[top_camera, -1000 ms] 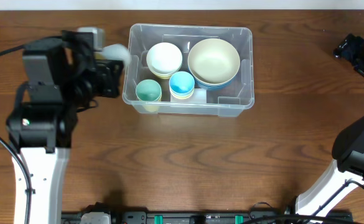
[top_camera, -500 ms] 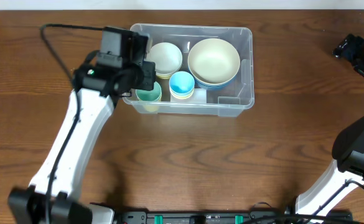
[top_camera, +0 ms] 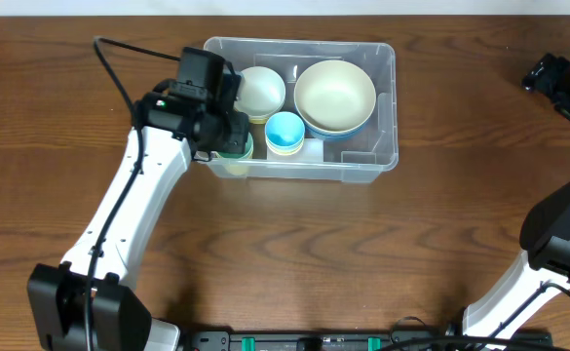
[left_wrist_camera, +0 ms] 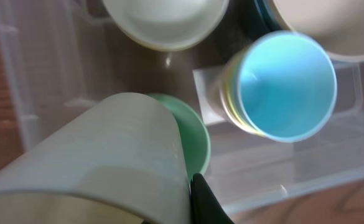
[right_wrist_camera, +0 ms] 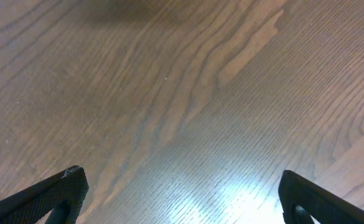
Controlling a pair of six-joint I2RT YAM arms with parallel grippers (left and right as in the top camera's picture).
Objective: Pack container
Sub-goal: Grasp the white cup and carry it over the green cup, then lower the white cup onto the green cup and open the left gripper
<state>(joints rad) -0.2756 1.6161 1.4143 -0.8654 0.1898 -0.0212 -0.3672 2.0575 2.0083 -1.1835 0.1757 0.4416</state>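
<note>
The left gripper (top_camera: 218,132) is clamped on a pale cup (left_wrist_camera: 107,155), held above the near-left corner of the container (top_camera: 387,107), which is set on the wooden table (top_camera: 294,253). If the pale cup were released off-centre, it could be caught on the rim of the green cup (left_wrist_camera: 195,140) in that corner and knocked against the blue cup (left_wrist_camera: 287,87) beside it, instead of being nested.
</note>
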